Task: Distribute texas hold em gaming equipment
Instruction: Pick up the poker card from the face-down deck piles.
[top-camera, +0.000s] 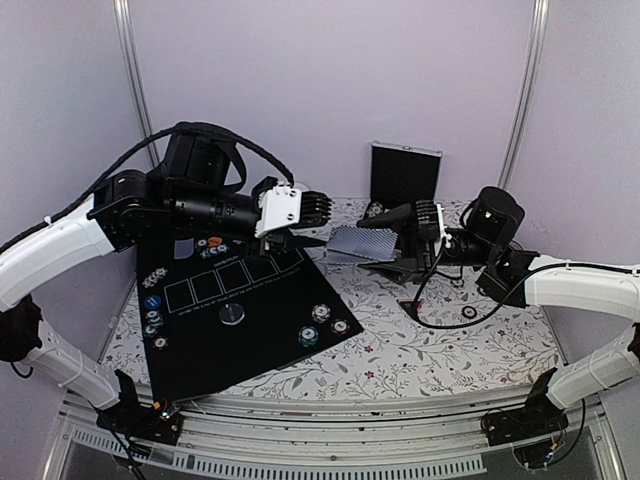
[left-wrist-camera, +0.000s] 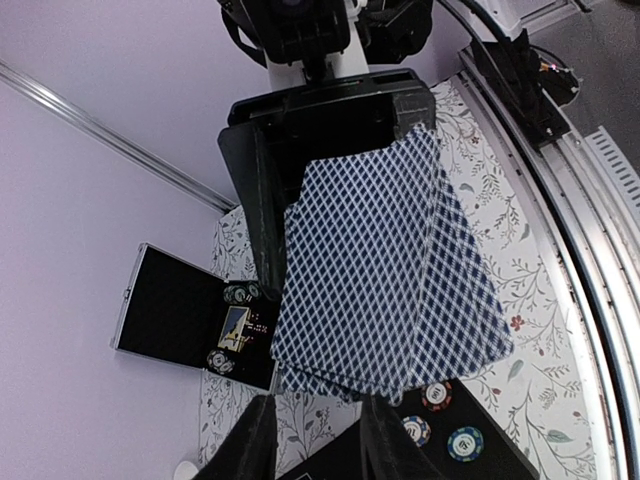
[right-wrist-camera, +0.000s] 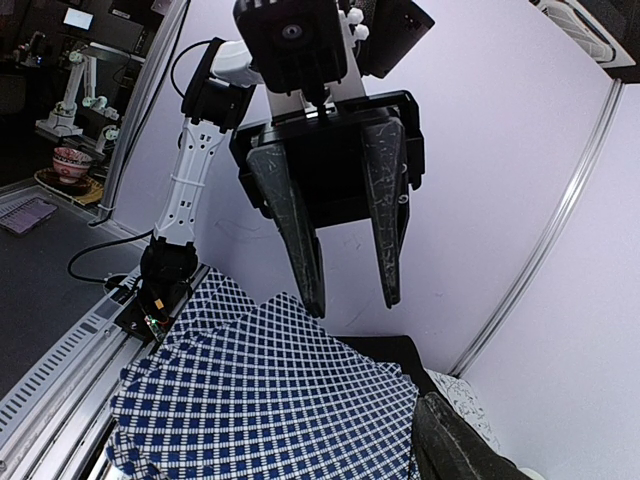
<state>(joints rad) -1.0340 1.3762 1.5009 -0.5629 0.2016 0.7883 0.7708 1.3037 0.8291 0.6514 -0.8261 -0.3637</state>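
My right hand is clamped on a fan of playing cards. It holds them in the air above the far right corner of the black mat, blue-grey backs up. The fan's free edge points at my left hand, whose fingers stand partly apart with nothing between them. Their tips hang just over that edge, and I cannot tell whether they touch it.

Below, on the mat, three poker chips sit near its right edge and others line its left edge. The round grey button lies alone in the middle, well apart from both groups. The silver-edged case stands upright at the back edge of the tabletop, behind both hands. Right of the mat, floral cloth runs to the front rail, crossed by a loop of black cable.
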